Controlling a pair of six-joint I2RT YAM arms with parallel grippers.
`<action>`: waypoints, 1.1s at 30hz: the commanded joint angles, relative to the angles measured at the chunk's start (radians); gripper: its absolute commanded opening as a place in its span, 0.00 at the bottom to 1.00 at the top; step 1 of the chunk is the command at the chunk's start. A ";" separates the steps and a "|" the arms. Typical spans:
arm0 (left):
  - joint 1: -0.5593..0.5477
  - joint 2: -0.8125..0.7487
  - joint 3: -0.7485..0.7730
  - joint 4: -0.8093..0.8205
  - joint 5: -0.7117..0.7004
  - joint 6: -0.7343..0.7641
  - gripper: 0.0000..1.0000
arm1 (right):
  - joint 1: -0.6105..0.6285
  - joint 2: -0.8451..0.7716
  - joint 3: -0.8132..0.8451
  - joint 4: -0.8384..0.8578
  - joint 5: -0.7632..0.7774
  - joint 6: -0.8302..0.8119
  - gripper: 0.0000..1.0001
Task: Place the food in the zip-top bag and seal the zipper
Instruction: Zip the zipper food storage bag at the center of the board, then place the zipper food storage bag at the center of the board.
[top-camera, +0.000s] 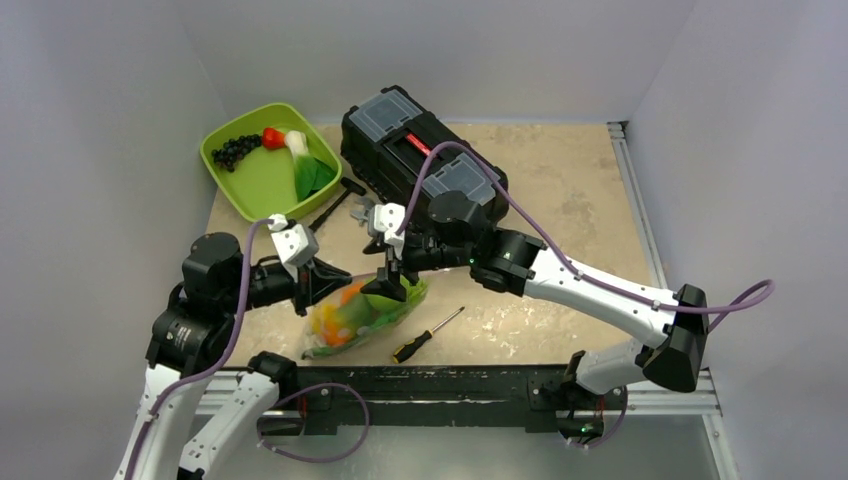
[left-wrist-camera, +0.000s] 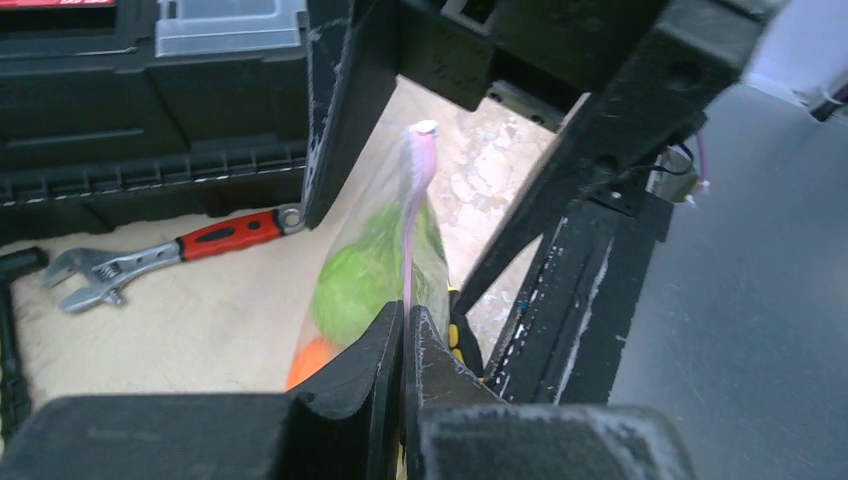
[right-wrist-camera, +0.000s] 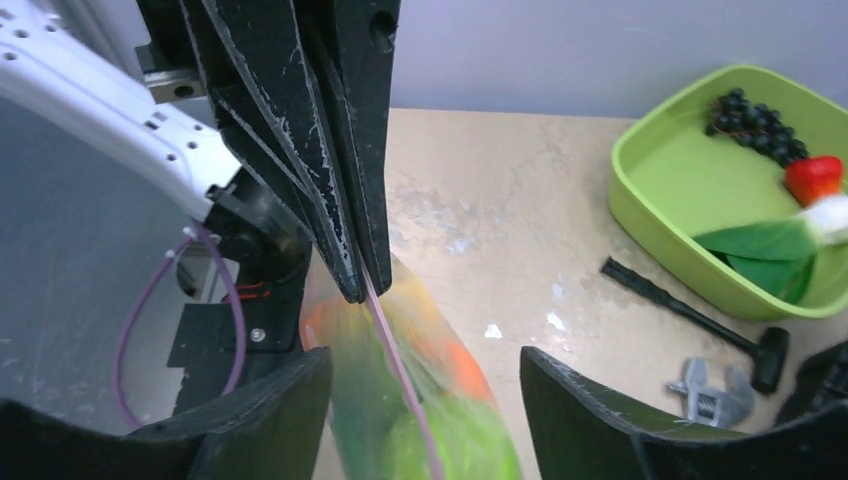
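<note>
Both arms are built alike: the left arm (top-camera: 190, 325) and right arm (top-camera: 600, 295) have smooth white link shells, dotted with small screw holes, between fat black cylindrical joint housings. A small green light (top-camera: 470, 262) glows on one of the right arm's black joints. A purple cable (top-camera: 745, 298) runs along each arm. The left hand (top-camera: 338, 274) and right hand (top-camera: 385, 282) have white blocks behind matte black, wedge-shaped fingers (right-wrist-camera: 345, 150) scuffed pale along their edges. Black bases are bolted to a black crossbeam (top-camera: 430, 385).

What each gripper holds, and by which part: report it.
Left gripper: shut on the zip-top bag, pinching its pink zipper strip. Right gripper: open, straddling that strip, holding nothing.
</note>
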 joint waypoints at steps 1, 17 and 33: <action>0.005 -0.026 0.054 0.036 0.140 0.045 0.00 | -0.006 -0.024 -0.028 0.038 -0.159 -0.049 0.63; 0.005 -0.028 0.128 0.103 -0.037 -0.122 0.56 | -0.007 -0.072 0.012 0.012 -0.051 0.306 0.00; 0.005 -0.134 0.160 0.131 -0.366 -0.201 0.90 | -0.070 -0.437 0.060 -0.298 0.709 0.481 0.00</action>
